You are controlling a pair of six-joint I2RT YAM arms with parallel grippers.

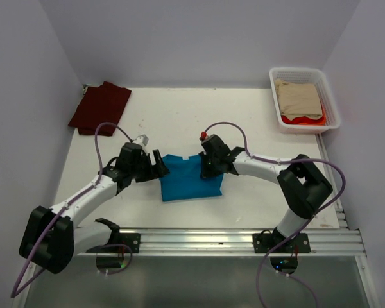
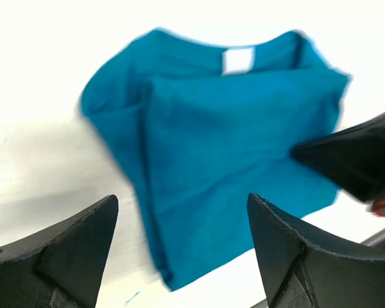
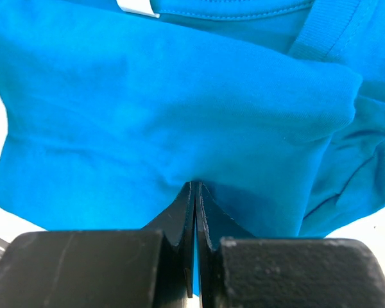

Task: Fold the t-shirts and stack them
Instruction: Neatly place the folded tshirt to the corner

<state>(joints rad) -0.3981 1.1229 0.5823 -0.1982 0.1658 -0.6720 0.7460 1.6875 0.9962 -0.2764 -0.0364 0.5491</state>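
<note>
1 maroon t-shirt (image 1: 101,108) lies back-left, 1 filled basket (image 1: 274,96) back-right.

Your top camera looks down from behind on the whole white table (image 1: 179,115); both wrist cameras sit close to the soft teal-blue cloth t-shirt (image 1: 191,179) every view shares.

We see a robotics lab cell, white walls (image 1: 199,38) boxing a table (image 1: 173,122), left arm (image 1: 90,192) and right arm (image 1: 263,168) bolted to an aluminium rail (image 1: 199,240).
</note>
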